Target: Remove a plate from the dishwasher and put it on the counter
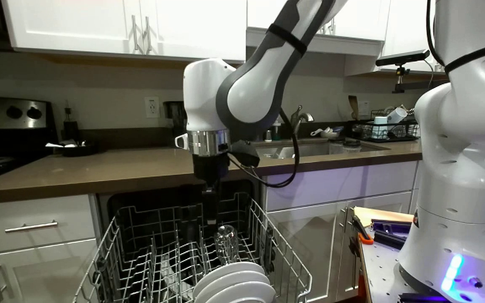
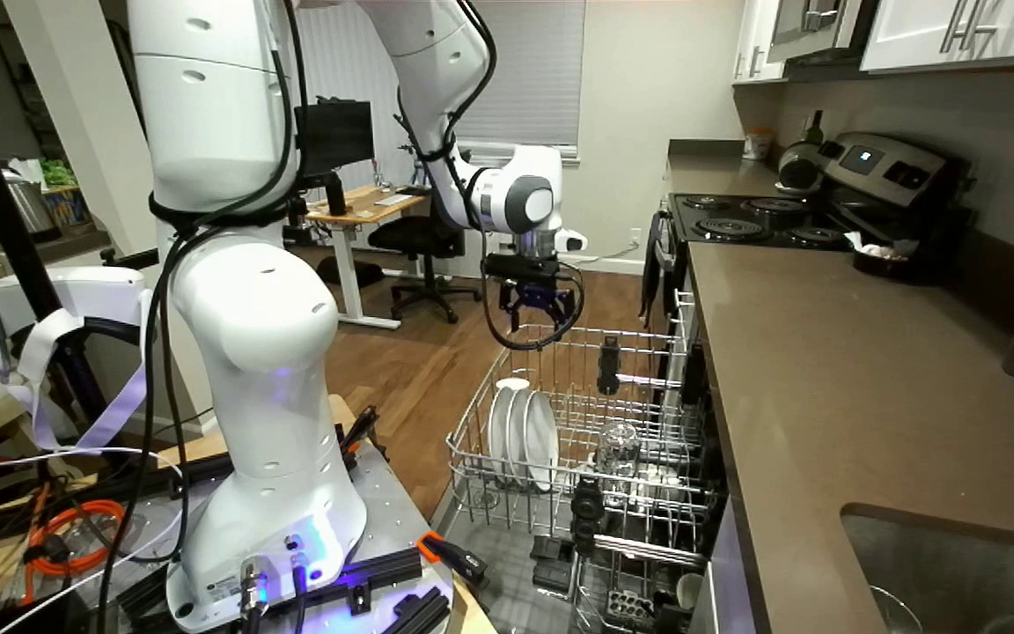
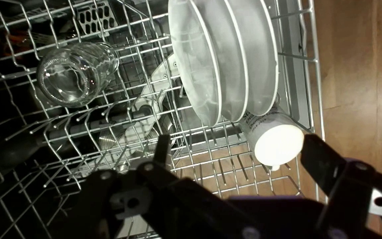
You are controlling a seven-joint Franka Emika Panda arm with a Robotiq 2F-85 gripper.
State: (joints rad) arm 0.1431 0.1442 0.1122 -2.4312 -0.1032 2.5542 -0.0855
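We're prob. at the reach stage, gripper (image 3: 235, 146) empty & fingers (image 3: 320, 156) wide over the dishwasher rack (image 1: 283, 240) where the white plates (image 3: 229, 63) stand on edge, so next we shd. shift across, straddle just 1, pinch, then lift to the counter (image 2: 824, 379).

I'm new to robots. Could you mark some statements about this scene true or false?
Several white plates stand on edge in the dishwasher rack. True.
That rack is pushed fully in. False: it is pulled out.
A plate is being gripped. False: the tool is open and empty.
A clear glass is in the rack. True.
A sink is set into the counter. True.
No mug is in the rack. False: a printed mug is there, near the plates.
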